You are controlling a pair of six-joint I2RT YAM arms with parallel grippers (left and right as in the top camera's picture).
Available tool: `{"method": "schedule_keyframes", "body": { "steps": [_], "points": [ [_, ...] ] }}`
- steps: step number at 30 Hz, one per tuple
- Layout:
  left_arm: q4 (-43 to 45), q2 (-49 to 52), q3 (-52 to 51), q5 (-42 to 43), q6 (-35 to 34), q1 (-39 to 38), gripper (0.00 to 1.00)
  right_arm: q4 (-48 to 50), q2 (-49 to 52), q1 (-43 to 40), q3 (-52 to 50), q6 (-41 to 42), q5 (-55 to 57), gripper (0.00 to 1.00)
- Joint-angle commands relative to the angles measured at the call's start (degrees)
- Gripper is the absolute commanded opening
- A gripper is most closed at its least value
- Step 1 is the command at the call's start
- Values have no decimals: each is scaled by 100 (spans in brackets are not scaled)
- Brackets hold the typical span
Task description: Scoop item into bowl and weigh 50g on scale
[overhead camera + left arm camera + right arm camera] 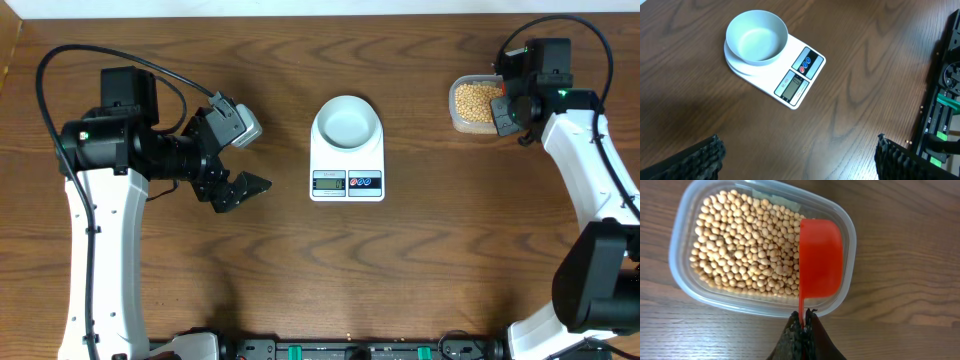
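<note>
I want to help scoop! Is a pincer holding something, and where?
The right pincer grips the red scoop by its handle end; the left pincer holds nothing.

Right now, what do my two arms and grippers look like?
The left arm and right arm have white shells, black joints and small green lights. A black cable loops above each. The left gripper and right gripper have black, ribbed fingers.

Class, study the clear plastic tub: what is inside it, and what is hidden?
The tub holds beige beans and an empty red scoop, whose handle the right gripper pinches. The scoop covers whatever lies beneath it, and the beans hide the tub's floor.
</note>
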Motion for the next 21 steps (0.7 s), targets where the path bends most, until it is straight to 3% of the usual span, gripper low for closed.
{"method": "schedule_keyframes", "body": {
  "steps": [1, 21],
  "points": [
    [-37, 0, -33, -15, 55, 15, 98, 15, 83, 31, 17, -116, 168, 1],
    [-37, 0, -33, -15, 52, 15, 98, -214, 317, 66, 11, 24, -514, 1]
  ]
}}
